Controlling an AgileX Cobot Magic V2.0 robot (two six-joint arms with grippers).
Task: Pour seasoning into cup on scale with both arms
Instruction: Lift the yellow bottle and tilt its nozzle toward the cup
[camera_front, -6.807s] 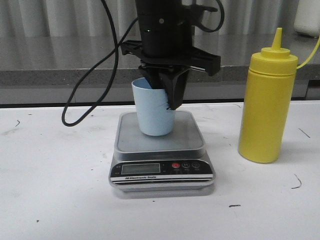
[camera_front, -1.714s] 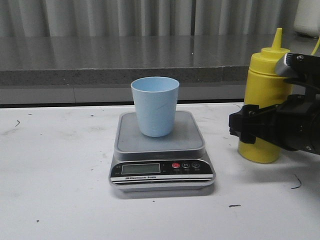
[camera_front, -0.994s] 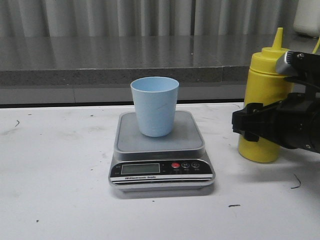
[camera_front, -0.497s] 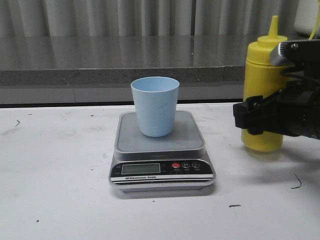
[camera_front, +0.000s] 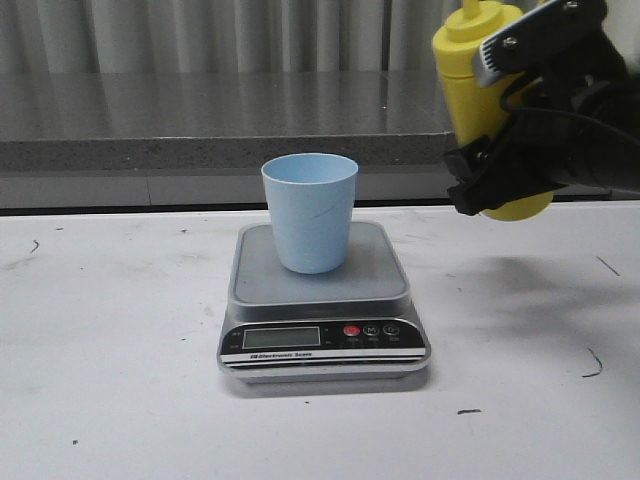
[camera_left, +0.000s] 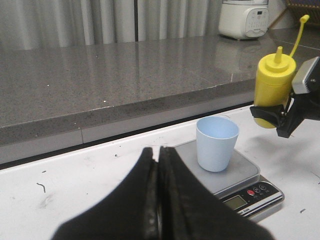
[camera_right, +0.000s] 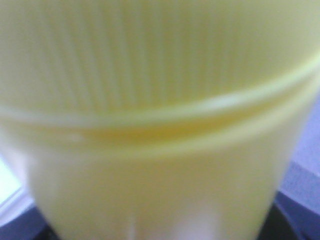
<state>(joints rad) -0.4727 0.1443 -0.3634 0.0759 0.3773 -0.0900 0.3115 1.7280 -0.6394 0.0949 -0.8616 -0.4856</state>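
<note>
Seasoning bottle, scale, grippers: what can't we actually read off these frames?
- Seasoning bottle: nozzle tip cut off by the front view's top edge; right wrist view is a blurred yellow close-up.
- Right gripper: far finger hidden behind the bottle.
- Scale: LCD reading too small in the front view.
- Cup: inside hidden by its wall in the front view.
- Left gripper: fingers together; front view doesn't show it.

right pincer (camera_front: 500, 190) raised, clamped, left pincer (camera_left: 159, 165) closed

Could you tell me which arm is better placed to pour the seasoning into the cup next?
Right: its pincer holds the seasoning aloft beside the cup; the left pincer is shut, empty, off to the left.
</note>
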